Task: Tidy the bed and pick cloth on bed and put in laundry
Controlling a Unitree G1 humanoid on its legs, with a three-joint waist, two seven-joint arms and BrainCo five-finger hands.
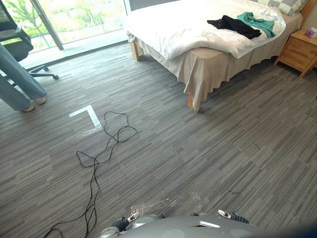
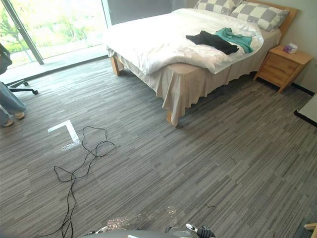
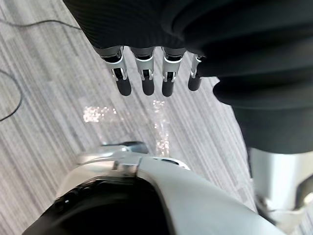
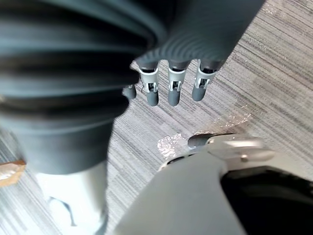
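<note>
The left hand [image 3: 145, 73] hangs close over the grey striped carpet floor [image 1: 223, 148], its silver dark-tipped fingers straight, spread a little and holding nothing. The right hand [image 4: 173, 85] hangs the same way over the same floor, fingers relaxed and empty. A shiny patch of clear tape [image 1: 153, 204] lies on the carpet just below them.

Further out, a white L-shaped tape mark [image 2: 67, 130] is stuck to the floor. Well apart from both hands, across the open carpet, stands the wooden-legged bed [image 2: 168, 94] with a beige skirt and a rumpled white duvet [image 2: 158, 42]. On the duvet, toward the pillow end, lies a crumpled black cloth [image 2: 210, 40], and a teal cloth [image 2: 237, 38] lies touching it on the side nearer the headboard. Two grey-and-white checked pillows [image 2: 262, 15] rest at the head.

Beside the bed stands a light wooden nightstand [image 2: 282, 67] with a small pale purple box [image 2: 290, 48] on top. By the large window [image 1: 74, 20] are a black office chair [image 1: 20, 47] and a person's legs in grey-blue trousers [image 1: 17, 79]
</note>
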